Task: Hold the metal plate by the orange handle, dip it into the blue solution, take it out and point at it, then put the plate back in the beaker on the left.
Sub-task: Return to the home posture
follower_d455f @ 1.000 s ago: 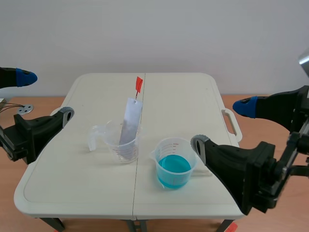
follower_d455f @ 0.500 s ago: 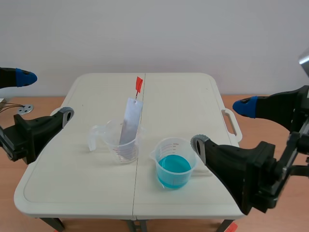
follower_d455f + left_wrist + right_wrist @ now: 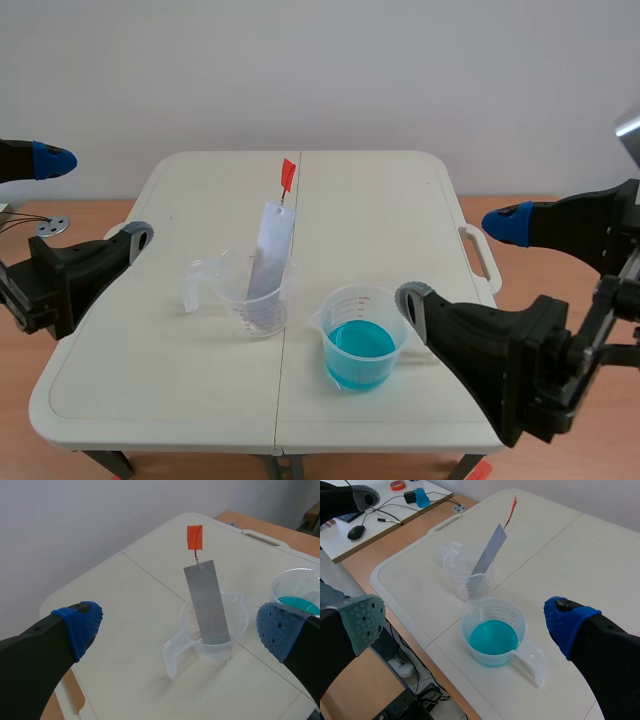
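A white folding table (image 3: 380,200) with a seam down its middle and a carry handle (image 3: 480,258) on its right edge stands in front of a pale wall (image 3: 320,70). Off the table's left edge, a small round metal disc (image 3: 50,226) lies on brown wood with thin cables beside it. Farther out from that edge, a white desk (image 3: 375,530) holds a black mouse (image 3: 356,532), an orange tape roll (image 3: 397,485) and a blue object (image 3: 421,498).

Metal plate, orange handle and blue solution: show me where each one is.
metal plate (image 3: 207,602), left wrist view, middle of its grey face.
orange handle (image 3: 195,537), left wrist view, centre of the tab.
blue solution (image 3: 490,636), right wrist view, middle of the liquid surface.
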Robot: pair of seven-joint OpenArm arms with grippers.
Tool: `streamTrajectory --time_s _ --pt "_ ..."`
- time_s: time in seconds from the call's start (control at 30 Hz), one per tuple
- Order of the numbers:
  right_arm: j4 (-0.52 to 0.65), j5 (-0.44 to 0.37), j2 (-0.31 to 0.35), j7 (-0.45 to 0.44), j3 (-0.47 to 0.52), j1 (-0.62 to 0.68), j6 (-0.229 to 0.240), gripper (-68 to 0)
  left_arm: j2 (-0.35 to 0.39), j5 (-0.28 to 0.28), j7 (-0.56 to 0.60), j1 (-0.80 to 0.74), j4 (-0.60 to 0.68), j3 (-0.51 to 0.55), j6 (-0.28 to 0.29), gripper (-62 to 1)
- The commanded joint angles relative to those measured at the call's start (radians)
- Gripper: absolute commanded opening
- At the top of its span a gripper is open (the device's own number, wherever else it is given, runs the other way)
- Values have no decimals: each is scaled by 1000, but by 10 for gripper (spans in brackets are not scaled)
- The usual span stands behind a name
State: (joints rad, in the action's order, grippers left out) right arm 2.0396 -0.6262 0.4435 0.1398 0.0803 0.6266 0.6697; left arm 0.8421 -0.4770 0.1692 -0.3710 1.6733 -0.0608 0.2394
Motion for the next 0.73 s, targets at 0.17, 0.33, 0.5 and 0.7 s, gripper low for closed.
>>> streamTrajectory --time_s 0.17,0.33,0.5,0.7 --pt "9 -18 5 -8 2 -12 0 -12 0 -10 -13 3 11 -1 2 14" --pt "9 -18 5 -8 2 -12 0 -12 0 -9 -12 3 11 -1 2 14" --pt "9 -18 5 -8 2 -12 0 -12 0 -9 -12 3 10 -1 2 14" --pt "9 -18 5 -8 2 -12 0 -12 0 -9 -12 3 10 -1 2 14"
